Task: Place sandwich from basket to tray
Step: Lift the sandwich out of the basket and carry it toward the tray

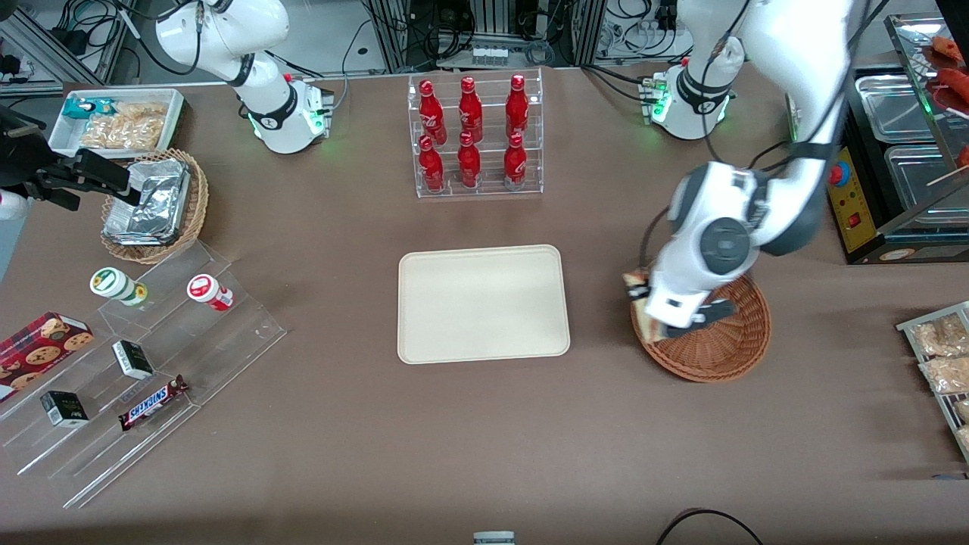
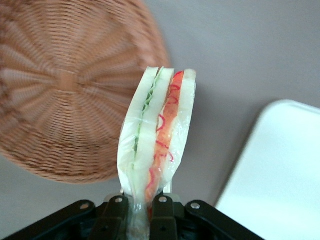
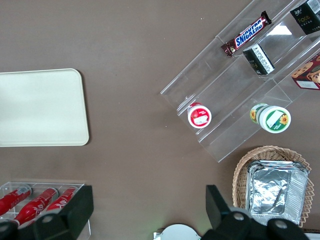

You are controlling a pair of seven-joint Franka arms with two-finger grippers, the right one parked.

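Observation:
My left gripper [image 2: 140, 207] is shut on the sandwich [image 2: 156, 135], a clear-wrapped wedge of white bread with green and red filling. In the front view the gripper [image 1: 647, 310] holds the sandwich [image 1: 638, 291] above the rim of the reddish-brown wicker basket [image 1: 719, 344], on the side toward the tray. The basket [image 2: 60, 90] looks empty in the left wrist view. The cream tray [image 1: 482, 303] lies flat at the table's middle, and a corner of it [image 2: 280, 170] shows in the left wrist view.
A clear rack of red bottles [image 1: 473, 136] stands farther from the camera than the tray. A tan basket of foil packets [image 1: 155, 204], a white bin of snacks [image 1: 121, 121] and a clear stepped shelf of snacks [image 1: 136, 363] lie toward the parked arm's end.

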